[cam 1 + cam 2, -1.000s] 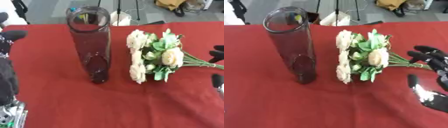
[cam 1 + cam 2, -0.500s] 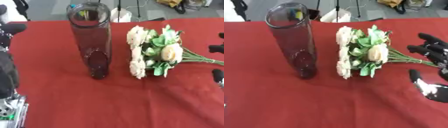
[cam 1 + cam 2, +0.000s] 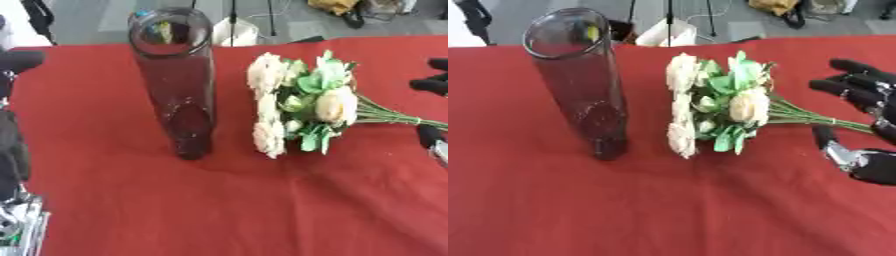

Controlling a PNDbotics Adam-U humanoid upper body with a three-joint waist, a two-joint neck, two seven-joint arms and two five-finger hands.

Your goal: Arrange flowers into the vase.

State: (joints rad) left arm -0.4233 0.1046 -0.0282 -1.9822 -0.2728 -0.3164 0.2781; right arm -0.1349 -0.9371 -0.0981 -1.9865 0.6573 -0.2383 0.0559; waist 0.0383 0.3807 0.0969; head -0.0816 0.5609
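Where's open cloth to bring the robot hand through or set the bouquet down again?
Bare red cloth spans the whole near side, in front of the vase and bouquet. More lies left of the vase. It is tight between vase and blooms, and at the stems, where the right robot hand is spread open around them.

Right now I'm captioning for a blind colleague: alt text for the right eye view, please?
A bunch of cream flowers lies on a red tablecloth beside an upright, empty glass vase. The robot's right hand is open around the stems, not gripping them.
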